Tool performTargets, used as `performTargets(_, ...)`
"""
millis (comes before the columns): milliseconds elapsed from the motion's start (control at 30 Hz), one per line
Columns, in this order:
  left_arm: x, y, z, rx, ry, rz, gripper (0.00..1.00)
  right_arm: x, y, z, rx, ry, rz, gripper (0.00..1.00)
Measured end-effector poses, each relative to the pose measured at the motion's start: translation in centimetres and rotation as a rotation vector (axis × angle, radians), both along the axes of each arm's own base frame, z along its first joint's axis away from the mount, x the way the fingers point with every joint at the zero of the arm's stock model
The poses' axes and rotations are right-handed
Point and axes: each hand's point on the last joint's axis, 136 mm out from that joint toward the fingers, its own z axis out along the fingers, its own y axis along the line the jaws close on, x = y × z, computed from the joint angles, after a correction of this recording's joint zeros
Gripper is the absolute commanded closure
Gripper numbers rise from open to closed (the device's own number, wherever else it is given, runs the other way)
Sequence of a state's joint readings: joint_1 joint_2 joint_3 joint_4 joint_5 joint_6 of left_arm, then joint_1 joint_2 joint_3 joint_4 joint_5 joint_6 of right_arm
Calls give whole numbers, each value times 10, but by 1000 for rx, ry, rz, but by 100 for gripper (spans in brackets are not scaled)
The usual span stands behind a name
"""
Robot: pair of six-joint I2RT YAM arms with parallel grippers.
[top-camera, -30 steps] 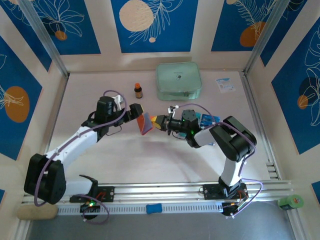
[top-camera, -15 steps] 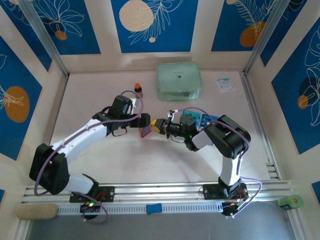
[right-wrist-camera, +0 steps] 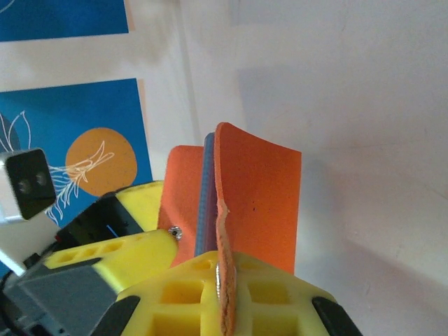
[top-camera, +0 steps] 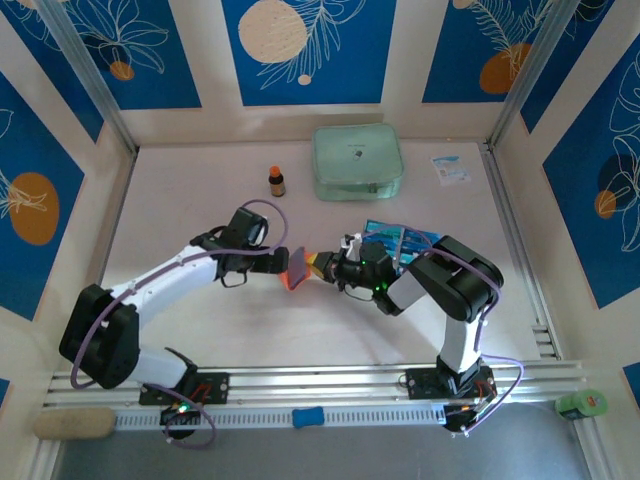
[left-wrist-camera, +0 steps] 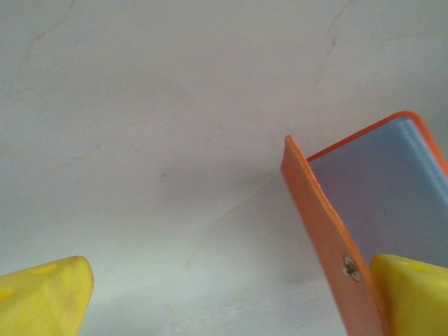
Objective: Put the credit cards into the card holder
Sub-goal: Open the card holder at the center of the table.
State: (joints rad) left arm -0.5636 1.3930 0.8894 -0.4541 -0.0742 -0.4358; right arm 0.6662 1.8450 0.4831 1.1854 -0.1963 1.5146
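- The holder (top-camera: 297,267) is near the middle of the counter (top-camera: 190,180), between the two hands, and the right hand holds it up over the counter.
- The right hand (top-camera: 318,264) is at the right side of the holder and is clamped on one orange flap (right-wrist-camera: 262,199). In the right wrist view the edge of this flap passes between the two yellow fingers (right-wrist-camera: 269,276).
- The left hand (top-camera: 284,262) is at the left side of the holder, with its fingers wide apart and nothing gripped between them.
- In the left wrist view one finger (left-wrist-camera: 413,294) is just beside the other flap, close to the small metal snap (left-wrist-camera: 348,267). Whether it touches the flap, I cannot tell. The second finger (left-wrist-camera: 42,297) is well apart from the holder, over bare counter.
- The holder is a little open, and a blue-grey layer (left-wrist-camera: 392,203) shows between the two orange flaps. Whether this is a card or the inner pocket, I cannot tell.
- The cards (top-camera: 398,239) lie in a loose teal pile on the counter, just behind the right arm (top-camera: 455,290). The arm hides part of the pile, and the pile is apart from the holder.
- Near the far edge of the counter lies a green case (top-camera: 357,162), with a small brown bottle (top-camera: 277,181) to its left and a white slip (top-camera: 450,168) to its right.
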Motion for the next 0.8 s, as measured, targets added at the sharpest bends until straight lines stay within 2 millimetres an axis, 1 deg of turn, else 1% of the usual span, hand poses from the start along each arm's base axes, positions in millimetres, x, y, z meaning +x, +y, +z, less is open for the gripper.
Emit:
performTargets(200, -9, 9, -15, 36, 28, 9, 0, -5, 0, -7, -35, -12, -27, 100)
performTargets(467, -22, 20, -42, 93, 82, 15, 0, -23, -6, -29, -117, -7, -68, 100)
performTargets(633, -24, 22, -52, 115, 95, 15, 0, -34, -9, -42, -169, 10, -88, 99)
performTargets(733, -23, 23, -56, 128, 99, 19, 0, -39, -9, -42, -191, 11, -96, 84)
performTargets(800, -23, 25, -58, 137, 103, 20, 0, -43, -8, -39, -201, 12, -95, 72)
